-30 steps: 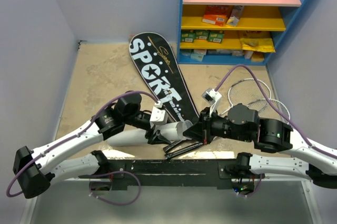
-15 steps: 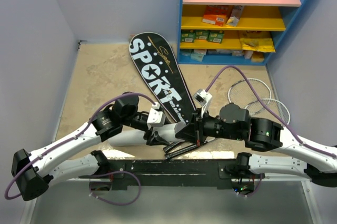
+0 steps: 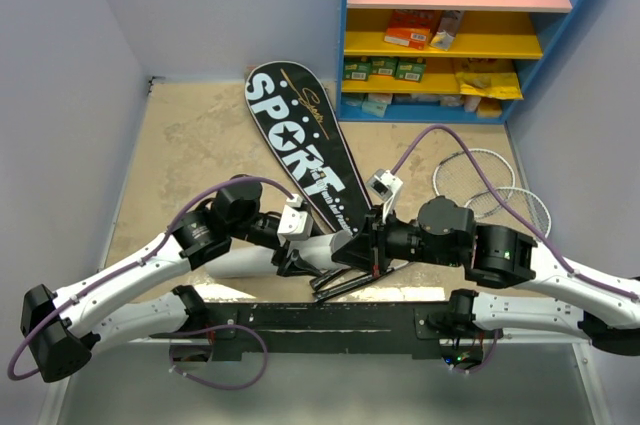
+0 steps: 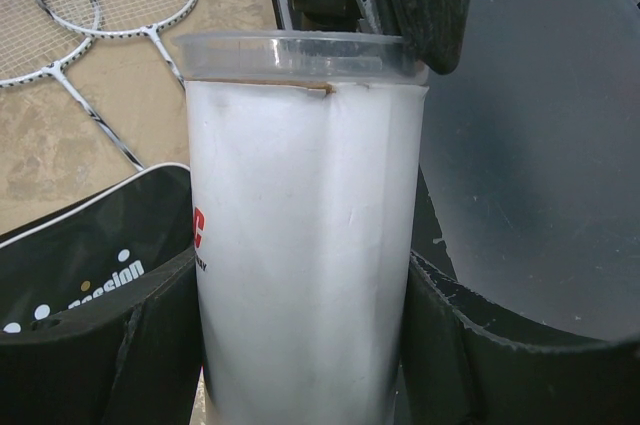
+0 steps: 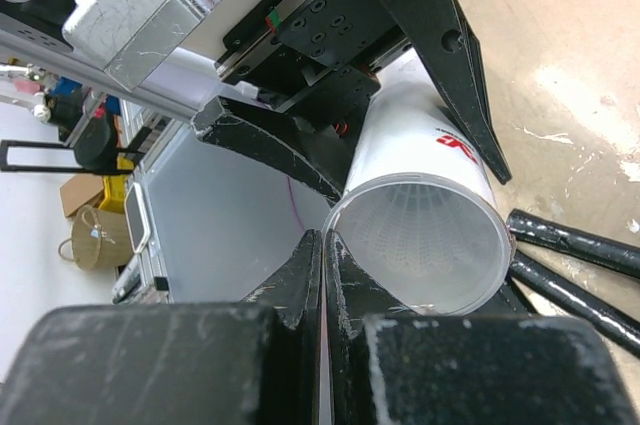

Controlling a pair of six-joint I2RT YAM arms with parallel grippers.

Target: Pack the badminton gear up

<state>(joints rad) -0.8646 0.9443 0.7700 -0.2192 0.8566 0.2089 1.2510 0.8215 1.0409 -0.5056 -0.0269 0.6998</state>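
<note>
Tube (image 3: 327, 245): lies flat near front of table (image 3: 190, 135), long axis left-right, open mouth facing your right gripper (image 5: 322, 240). Its fingers are pressed together at rim, nothing seen between. Your left gripper (image 3: 298, 257) clamps tube body, jaws spread wide.

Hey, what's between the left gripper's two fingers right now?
The white tube. The left wrist view shows it filling the gap between the left gripper fingers, pressed against both.
</note>
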